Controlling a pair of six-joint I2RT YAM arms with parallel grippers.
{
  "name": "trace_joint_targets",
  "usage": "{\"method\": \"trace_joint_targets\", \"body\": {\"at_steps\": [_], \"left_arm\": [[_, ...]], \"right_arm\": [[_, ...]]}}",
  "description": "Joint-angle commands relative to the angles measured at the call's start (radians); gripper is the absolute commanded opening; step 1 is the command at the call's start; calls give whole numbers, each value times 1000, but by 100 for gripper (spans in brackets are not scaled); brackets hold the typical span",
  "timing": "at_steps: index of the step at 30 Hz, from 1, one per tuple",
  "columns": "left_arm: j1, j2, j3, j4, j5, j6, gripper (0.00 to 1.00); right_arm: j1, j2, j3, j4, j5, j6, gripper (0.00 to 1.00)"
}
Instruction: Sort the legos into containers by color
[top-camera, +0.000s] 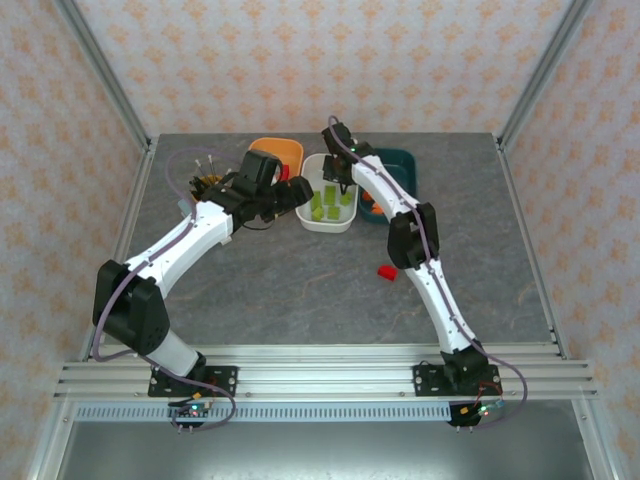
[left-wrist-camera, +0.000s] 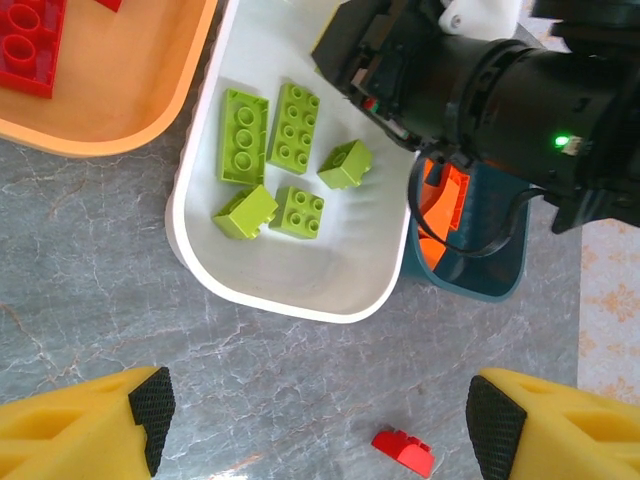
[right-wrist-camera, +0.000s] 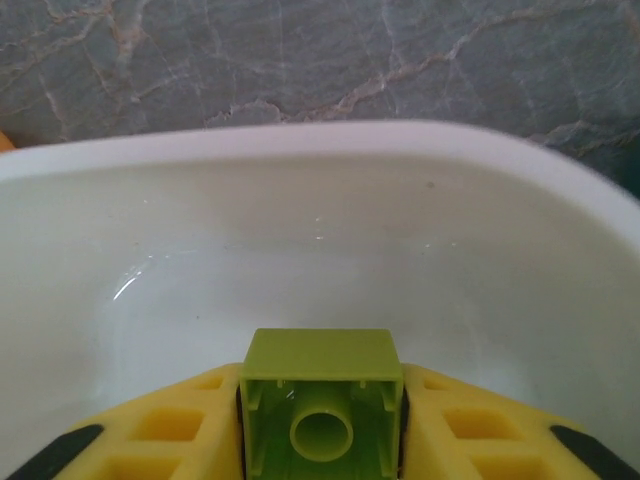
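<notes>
My right gripper is shut on a lime green lego, held over the inside of the white tub. From above, this gripper hangs over the far end of the white tub. Several lime green legos lie in the white tub. The orange tub holds red legos. An orange lego shows in the dark teal tub, partly hidden by the right arm. My left gripper is open, high up by the white tub's left rim.
The yellow cup of brushes stands behind the left arm, at the table's back left. The three tubs sit in a row at the back: orange tub, white, teal tub. The red lego lies beside the right arm's forearm.
</notes>
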Motion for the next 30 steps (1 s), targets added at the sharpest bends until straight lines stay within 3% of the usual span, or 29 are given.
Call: {"method": "trace_joint_targets", "body": {"at_steps": [1,7,13,23,30], "left_arm": [[3,13,34,14,5,27,80],[-25,5,52,-38,-3,69,80],[-76,-30,35,-90,-10,102,80],[-229,-65,23,-145,-56,186,79],[-396,23,62,-124,-103,216,79]], "right_arm": [[1,18,40,5,-10,11,46],[2,-15,104,-11,-35,28,56],[8,-229,8,-3,-17,44,56],[7,-905,-798,140,53,130,52],[4,-1302,-1204,-34,93,225,50]]}}
